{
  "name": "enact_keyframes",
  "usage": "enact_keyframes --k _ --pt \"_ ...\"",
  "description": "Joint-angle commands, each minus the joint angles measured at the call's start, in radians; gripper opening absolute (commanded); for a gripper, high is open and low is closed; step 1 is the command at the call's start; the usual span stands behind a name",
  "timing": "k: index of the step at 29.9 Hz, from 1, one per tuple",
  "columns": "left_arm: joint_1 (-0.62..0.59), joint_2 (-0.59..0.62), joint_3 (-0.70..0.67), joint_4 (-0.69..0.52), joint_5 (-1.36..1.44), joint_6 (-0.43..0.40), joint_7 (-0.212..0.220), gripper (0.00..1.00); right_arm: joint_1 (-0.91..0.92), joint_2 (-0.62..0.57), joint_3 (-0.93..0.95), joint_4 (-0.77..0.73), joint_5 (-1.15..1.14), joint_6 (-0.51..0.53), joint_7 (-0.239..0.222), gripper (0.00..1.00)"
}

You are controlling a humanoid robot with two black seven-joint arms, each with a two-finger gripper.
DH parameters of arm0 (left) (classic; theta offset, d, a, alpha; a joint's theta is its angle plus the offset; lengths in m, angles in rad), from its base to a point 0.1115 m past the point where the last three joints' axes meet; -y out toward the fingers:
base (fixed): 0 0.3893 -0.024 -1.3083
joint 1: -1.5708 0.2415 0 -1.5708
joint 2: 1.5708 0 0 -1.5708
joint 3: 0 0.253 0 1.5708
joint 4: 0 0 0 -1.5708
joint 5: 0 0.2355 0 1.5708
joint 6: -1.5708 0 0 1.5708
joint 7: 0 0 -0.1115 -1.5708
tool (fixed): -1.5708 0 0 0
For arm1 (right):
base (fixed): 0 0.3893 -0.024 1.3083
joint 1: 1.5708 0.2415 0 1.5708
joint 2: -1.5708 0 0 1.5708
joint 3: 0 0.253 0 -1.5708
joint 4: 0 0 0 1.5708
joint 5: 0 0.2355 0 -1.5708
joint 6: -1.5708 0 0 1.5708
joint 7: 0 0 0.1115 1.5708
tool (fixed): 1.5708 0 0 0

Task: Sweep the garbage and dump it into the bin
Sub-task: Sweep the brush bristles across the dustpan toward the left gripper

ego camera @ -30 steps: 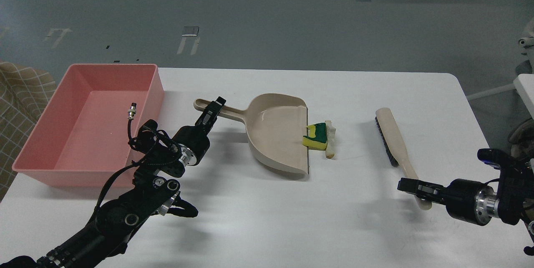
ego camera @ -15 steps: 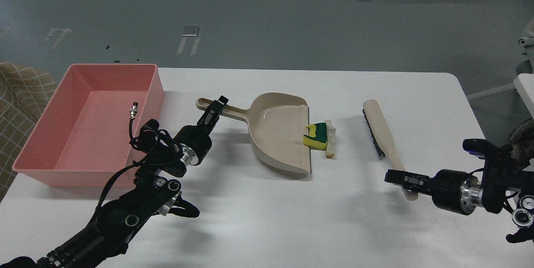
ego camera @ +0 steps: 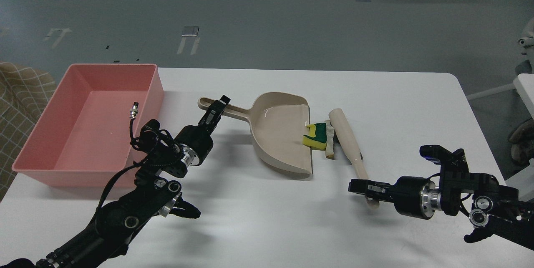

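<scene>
The garbage lies at the dustpan's mouth: a yellow sponge piece with a green layer (ego camera: pixel 316 136) and a whitish foam strip (ego camera: pixel 330 141) just right of it. The beige dustpan (ego camera: pixel 279 132) rests on the white table. My left gripper (ego camera: pixel 217 106) is shut on the dustpan's handle. My right gripper (ego camera: pixel 363 186) is shut on the handle end of the beige brush (ego camera: pixel 347 138), whose head touches the foam strip from the right. The pink bin (ego camera: pixel 89 122) stands at the table's left and holds no scraps.
The white table (ego camera: pixel 417 105) ends at the far and right edges. A beige checked cloth (ego camera: pixel 18 92) lies left of the bin. A small cable plug (ego camera: pixel 133 110) sticks up from my left arm, over the bin.
My right gripper has carried the brush to the left, from well apart until its head is against the foam strip. The left gripper and dustpan have shifted slightly right.
</scene>
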State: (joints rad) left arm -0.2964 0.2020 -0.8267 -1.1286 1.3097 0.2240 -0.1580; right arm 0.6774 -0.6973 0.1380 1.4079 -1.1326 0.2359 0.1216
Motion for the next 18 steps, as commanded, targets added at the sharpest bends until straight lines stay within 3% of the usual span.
enact_keyframes --k 1,9,18 --pt "0.005 0.002 0.0 0.0 0.0 0.0 0.0 0.0 0.002 0.068 0.003 -0.036 0.005 0.0 0.006 0.0" --pt "0.011 0.007 0.0 -0.002 0.002 0.0 -0.002 0.0 0.007 0.218 0.011 -0.066 0.011 -0.001 0.012 0.0" --pt "0.013 -0.001 0.0 -0.002 0.0 0.0 -0.008 0.0 0.041 0.252 0.014 -0.067 0.06 -0.001 0.026 0.0"
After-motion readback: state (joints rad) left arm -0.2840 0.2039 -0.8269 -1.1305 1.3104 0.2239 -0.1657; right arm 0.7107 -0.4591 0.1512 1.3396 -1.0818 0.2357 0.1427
